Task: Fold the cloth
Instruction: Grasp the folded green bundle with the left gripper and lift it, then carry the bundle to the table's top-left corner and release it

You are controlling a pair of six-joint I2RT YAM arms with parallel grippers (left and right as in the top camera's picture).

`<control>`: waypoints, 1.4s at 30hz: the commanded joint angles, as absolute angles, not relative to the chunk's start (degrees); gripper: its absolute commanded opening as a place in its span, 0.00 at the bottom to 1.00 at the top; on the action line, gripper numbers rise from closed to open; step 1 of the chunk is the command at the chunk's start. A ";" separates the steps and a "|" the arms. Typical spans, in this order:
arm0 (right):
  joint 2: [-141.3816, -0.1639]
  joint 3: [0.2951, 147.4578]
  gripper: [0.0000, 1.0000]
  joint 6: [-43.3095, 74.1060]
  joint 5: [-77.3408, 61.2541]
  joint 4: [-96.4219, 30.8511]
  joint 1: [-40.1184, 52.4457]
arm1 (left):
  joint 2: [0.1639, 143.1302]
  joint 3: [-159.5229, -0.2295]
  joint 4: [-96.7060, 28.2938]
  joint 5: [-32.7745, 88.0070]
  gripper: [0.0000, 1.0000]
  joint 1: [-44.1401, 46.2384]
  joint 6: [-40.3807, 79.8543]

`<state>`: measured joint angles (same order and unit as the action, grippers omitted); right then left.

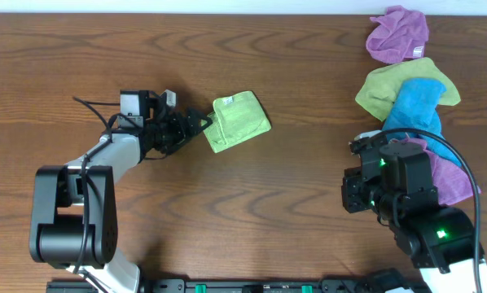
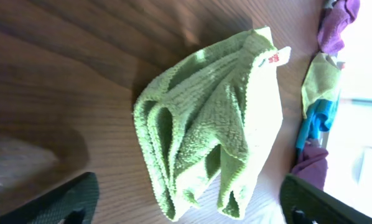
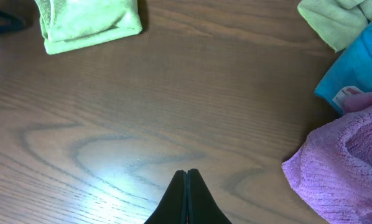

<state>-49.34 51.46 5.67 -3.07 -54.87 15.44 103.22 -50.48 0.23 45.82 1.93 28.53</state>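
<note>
Plenty of bare wood-grain surface (image 1: pixel 292 212) around the cloth (image 1: pixel 239 122), folded into a small thick bundle left of centre, loose layered edges toward the left tool (image 1: pixel 196 120). Left tool spread wide, fingers (image 2: pixel 68 199) either side of the bundle's near end, not touching it. Right tool (image 3: pixel 186 186) pressed together above open wood, well apart from the cloth. Heaped at the right edge: purple rag (image 1: pixel 398 34), olive rag (image 1: pixel 382 88), blue rag (image 1: pixel 418 106), lilac rag (image 1: pixel 454 177), the last partly hidden behind the right arm. Room beyond the surface washed out by glare in the left wrist view.
</note>
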 commanded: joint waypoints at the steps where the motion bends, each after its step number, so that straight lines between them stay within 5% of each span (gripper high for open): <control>1: -49.19 51.51 0.01 6.37 -3.49 -54.89 14.87 | 103.85 -50.61 0.27 45.45 0.98 3.20 28.25; 20: -49.19 51.51 0.01 6.35 -3.46 -55.27 14.87 | 116.73 -50.63 13.39 46.83 1.00 10.07 40.60; 22: -49.19 51.51 0.01 6.35 -3.46 -55.46 14.87 | 118.30 -50.63 16.56 46.81 0.85 10.87 42.52; 24: -49.19 51.51 0.02 6.35 -3.46 -55.68 14.87 | 119.81 -50.81 20.12 47.07 0.51 11.33 44.01; 25: -49.19 51.51 0.01 6.35 -3.46 -55.68 14.87 | 120.49 -51.03 21.21 47.03 0.26 11.31 45.19; 27: -49.19 51.51 0.01 6.35 -3.46 -55.68 14.87 | 120.90 -51.35 22.28 46.98 0.06 11.20 46.41; 42: -49.80 51.51 0.01 6.37 -3.44 -55.51 14.87 | 120.84 -68.82 49.06 44.42 0.06 0.73 65.84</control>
<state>-49.76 51.46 5.67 -3.07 -55.57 15.44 120.64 -65.21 48.51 47.70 3.53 61.60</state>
